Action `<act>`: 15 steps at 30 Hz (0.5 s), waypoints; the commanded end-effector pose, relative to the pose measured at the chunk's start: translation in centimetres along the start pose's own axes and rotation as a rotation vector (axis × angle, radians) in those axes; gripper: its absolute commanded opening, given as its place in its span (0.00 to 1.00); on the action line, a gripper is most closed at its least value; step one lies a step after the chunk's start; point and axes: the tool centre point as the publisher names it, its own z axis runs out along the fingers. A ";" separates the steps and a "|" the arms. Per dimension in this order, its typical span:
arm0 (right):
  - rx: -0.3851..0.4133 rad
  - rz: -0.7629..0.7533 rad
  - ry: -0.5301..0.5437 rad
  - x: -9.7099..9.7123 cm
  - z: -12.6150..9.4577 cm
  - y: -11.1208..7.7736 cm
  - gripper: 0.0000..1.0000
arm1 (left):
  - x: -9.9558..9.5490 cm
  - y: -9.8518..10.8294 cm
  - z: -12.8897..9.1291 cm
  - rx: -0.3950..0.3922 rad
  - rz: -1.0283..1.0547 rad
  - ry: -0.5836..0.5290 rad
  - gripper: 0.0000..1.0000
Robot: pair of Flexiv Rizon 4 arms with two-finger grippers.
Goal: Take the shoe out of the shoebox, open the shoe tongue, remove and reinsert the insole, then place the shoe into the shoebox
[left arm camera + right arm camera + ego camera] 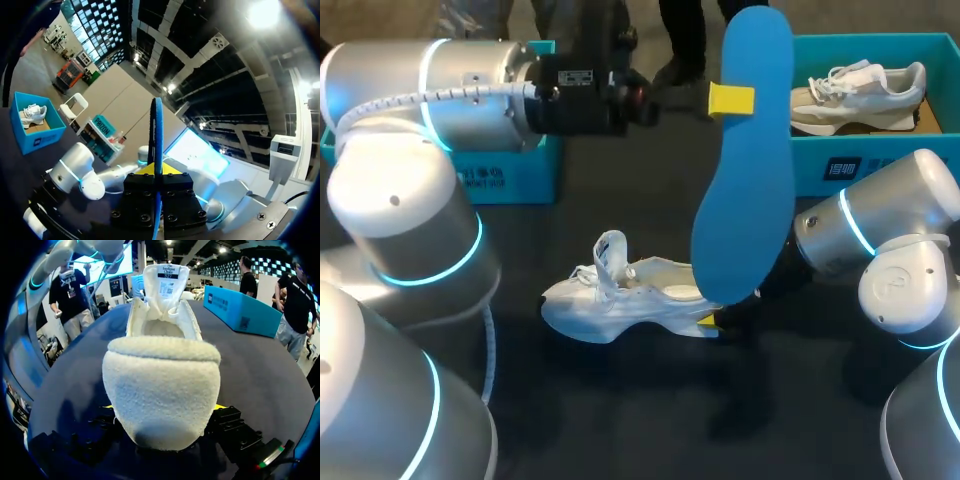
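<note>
- The shoe point(620, 295) stood on the table point(620, 400) with its tongue raised.
- The right gripper point(162, 407) was clamped on the shoe's heel from both sides.
- The left gripper point(158, 170) pinched the blue insole point(745, 160), which stood upright above the shoe's heel.
- The shoebox point(880, 160) sat beyond the shoe and held a second shoe point(860, 95).

Dark table point(620, 420) (matte, nearly black) spreads wide.
</note>
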 end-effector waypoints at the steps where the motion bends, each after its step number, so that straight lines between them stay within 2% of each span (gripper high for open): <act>1: 0.002 0.000 -0.001 -0.1 0.4 -0.1 0.00 | 0.7 0.7 -0.6 0.031 0.003 0.003 0.00; 5: 0.002 0.000 -0.001 -0.1 0.4 -0.1 0.00 | 0.7 0.6 -0.7 0.058 0.001 0.000 0.00; 15: 0.002 0.000 -0.001 -0.1 0.4 -0.1 0.00 | 0.5 0.7 -0.6 0.062 -0.007 -0.001 0.00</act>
